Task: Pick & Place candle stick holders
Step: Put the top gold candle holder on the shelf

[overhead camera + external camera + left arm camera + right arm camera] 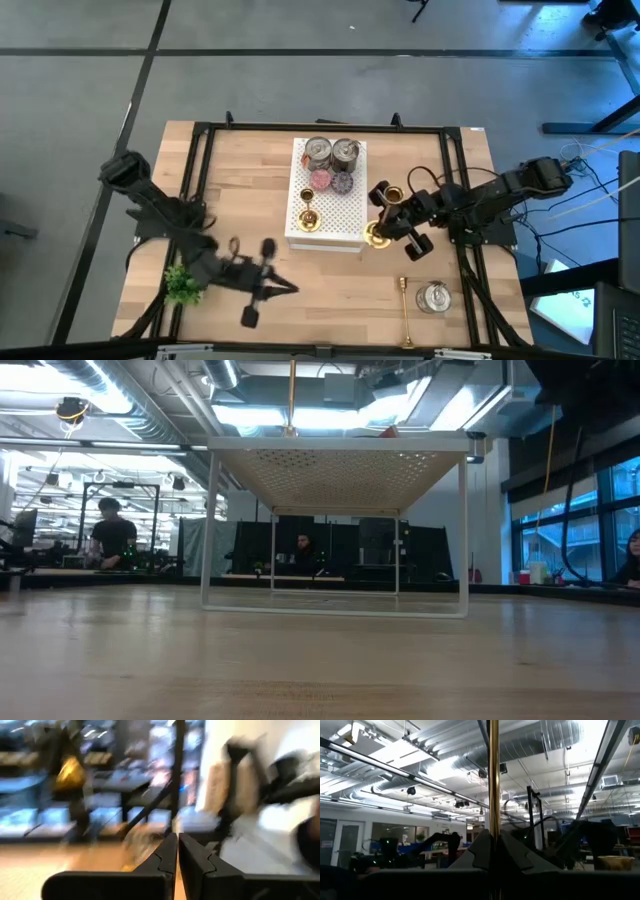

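One gold candle stick holder hangs beside the right edge of the white perforated stand, with my right gripper shut on it; its stem runs up between the fingers in the right wrist view. A second holder stands upright on the stand's top by its base. A third lies on its side on the table near the front right. My left gripper is shut on nothing over the table's front left; its fingertips meet. My right gripper pinches the holder's thin stem between its two fingers, about midway between the cup and the flared base. The fingers come from the table's right side and lie across the stem. No part of the holder shows on the table top in the low view.
On the stand sit two silver tins and small pink and purple discs. Another silver tin stands on the table at the front right. A small green plant is at the front left. A black frame borders the table.
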Controlling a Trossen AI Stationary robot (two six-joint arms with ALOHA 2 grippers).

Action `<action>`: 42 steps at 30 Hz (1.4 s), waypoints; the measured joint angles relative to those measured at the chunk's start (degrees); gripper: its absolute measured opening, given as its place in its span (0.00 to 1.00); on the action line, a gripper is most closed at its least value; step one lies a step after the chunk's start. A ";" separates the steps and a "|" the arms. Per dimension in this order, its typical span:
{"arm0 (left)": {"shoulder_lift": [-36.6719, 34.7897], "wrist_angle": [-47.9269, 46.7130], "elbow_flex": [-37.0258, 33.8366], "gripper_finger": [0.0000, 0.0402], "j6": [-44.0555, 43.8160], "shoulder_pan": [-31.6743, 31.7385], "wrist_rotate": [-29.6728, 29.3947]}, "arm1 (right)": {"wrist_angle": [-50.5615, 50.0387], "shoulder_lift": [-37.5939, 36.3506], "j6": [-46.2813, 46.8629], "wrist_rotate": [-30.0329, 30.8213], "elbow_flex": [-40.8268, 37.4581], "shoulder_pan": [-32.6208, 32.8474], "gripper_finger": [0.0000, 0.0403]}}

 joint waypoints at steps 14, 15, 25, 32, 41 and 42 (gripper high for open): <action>14.50 -18.71 36.90 0.02 15.38 13.23 5.14 | -11.92 -0.19 -5.43 3.57 5.14 4.06 0.04; 14.72 -19.26 38.17 0.03 14.85 13.86 5.28 | -13.01 -0.14 -6.08 3.97 5.44 4.47 0.04; 12.95 -20.04 39.29 0.31 11.81 15.56 3.69 | -15.41 -0.17 -10.54 4.17 8.90 8.71 0.04; 12.84 -19.76 39.33 0.49 10.14 18.44 5.49 | -24.26 -0.17 -13.02 8.66 12.45 10.04 0.04; 12.84 -19.78 39.33 0.53 9.66 18.66 5.91 | -27.56 -0.14 -14.19 10.55 13.74 11.12 0.04; 12.84 -19.74 39.33 0.53 9.67 18.65 5.89 | -27.89 -0.14 -14.57 11.21 13.74 11.16 0.04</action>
